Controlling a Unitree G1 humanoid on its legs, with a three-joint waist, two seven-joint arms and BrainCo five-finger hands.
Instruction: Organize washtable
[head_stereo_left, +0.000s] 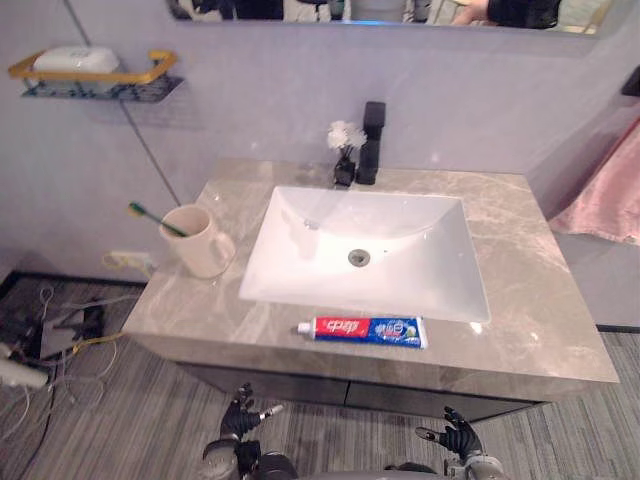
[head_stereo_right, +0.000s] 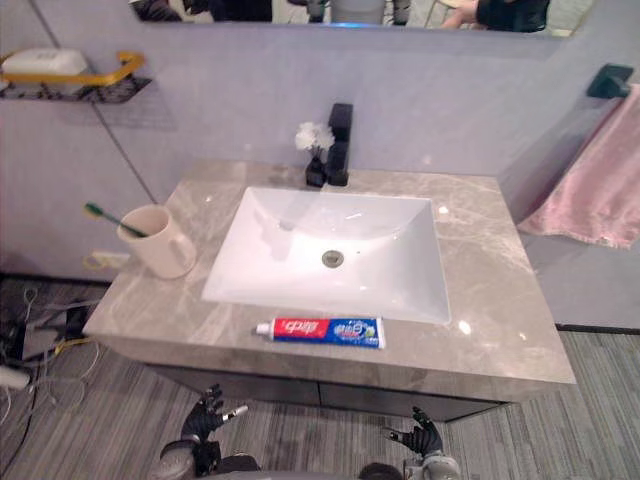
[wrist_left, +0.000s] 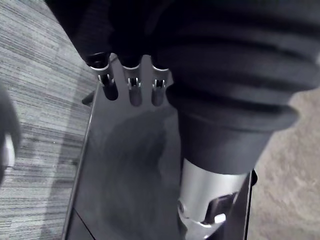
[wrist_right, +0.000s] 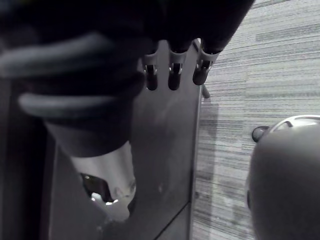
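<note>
Left eye view looks down on a grey marble counter (head_stereo_left: 530, 300) with a white sink (head_stereo_left: 400, 230) sunk in its middle. Taking the sink as the dial's centre, a toothpaste (head_stereo_left: 365, 330) lies flat at 6 o'clock, on the strip of counter between the sink's rim and the front edge, its white cap pointing to 9 o'clock. At 9 o'clock a cream mug (head_stereo_left: 200, 245) stands upright on the counter, handle turned toward the sink, and a toothbrush (head_stereo_left: 150, 215) leans in it with its green end sticking out toward 10 o'clock. A black tap (head_stereo_left: 371, 140) stands at 12 o'clock against the wall, with a small white flower (head_stereo_left: 346, 135) in a dark vase just beside it on the 9 o'clock side. On the wall at 10 o'clock a shelf (head_stereo_left: 100, 85) carries a white soap (head_stereo_left: 75, 60); a pink towel (head_stereo_left: 610, 195) hangs at 2 o'clock. Below the front edge, at 7 o'clock, the left robot hand (head_stereo_left: 240, 412) hangs over the floor (head_stereo_left: 100, 430), well apart from the counter's things; its fingers (wrist_left: 133, 85) are straight and relaxed, with nothing in them, in front of the dark cabinet (wrist_left: 125, 175). At 5 o'clock the right robot hand (head_stereo_left: 455, 432) hangs likewise, fingers (wrist_right: 172, 75) loose and spread, holding nothing.
</note>
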